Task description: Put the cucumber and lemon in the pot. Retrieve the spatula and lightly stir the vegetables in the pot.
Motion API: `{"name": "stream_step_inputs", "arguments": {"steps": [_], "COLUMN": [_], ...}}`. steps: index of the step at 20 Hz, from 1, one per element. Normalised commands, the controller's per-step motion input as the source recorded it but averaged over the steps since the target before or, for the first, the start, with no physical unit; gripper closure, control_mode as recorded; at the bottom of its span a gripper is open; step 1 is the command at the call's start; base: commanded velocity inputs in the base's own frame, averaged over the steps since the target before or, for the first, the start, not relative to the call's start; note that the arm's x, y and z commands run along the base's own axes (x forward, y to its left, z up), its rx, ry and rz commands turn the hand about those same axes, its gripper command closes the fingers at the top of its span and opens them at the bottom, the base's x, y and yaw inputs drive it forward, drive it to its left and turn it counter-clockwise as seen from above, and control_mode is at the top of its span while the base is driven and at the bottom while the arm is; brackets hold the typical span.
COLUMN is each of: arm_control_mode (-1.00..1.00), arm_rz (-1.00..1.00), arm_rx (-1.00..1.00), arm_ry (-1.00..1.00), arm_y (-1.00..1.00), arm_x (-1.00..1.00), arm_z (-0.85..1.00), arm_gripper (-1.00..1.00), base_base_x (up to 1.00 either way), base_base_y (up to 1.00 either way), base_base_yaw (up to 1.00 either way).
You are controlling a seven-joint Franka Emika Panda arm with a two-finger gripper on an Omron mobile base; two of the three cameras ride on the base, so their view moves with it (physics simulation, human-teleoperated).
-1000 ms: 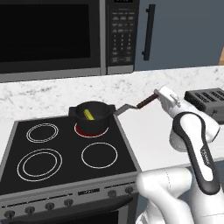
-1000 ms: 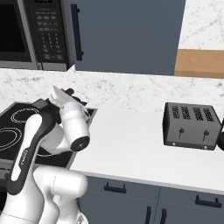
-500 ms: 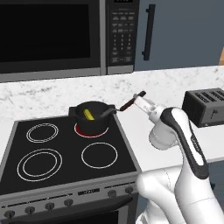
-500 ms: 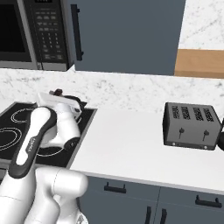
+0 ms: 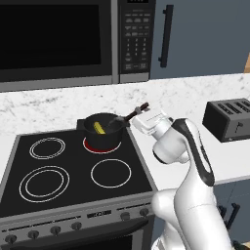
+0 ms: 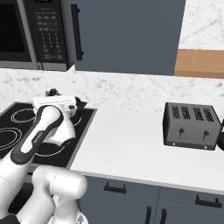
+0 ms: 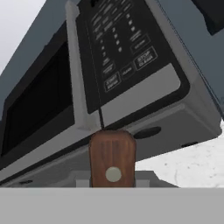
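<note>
The short spatula with the reddish-brown wooden handle (image 5: pixel 133 114) is clenched in the jaws of the white arm's gripper (image 5: pixel 145 113), its light grey head dipping into the small round black pot (image 5: pixel 101 131), which sits just ahead of and below the jaws on the stove's rear burner (image 5: pixel 100 145). The yellow-green cucumber (image 5: pixel 99 128) lies inside; the lemon I cannot make out. Stirring looks under way: judged well done with small, shallow sweeps that avoid pushing on the pot wall. The microwave (image 7: pixel 109 83) hangs above the jaws, limiting lift; a dark toaster (image 5: pixel 228 119) stands well to the right of them on the pale surface (image 6: pixel 131 144).
</note>
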Motion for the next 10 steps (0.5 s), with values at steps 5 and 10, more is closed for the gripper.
{"name": "stream_step_inputs", "arguments": {"steps": [5, 10], "arm_control_mode": [-1.0, -1.0], "arm_rz": [-0.18, -0.15], "arm_rx": [-0.17, -0.12], "arm_ry": [0.0, 0.08], "arm_y": [0.11, 0.27], "arm_x": [0.54, 0.43], "arm_z": [-0.04, -0.19], "arm_gripper": [1.0, 1.0], "base_base_x": [0.0, 0.0], "base_base_y": [0.0, 0.0], "base_base_yaw": [0.0, 0.0]}}
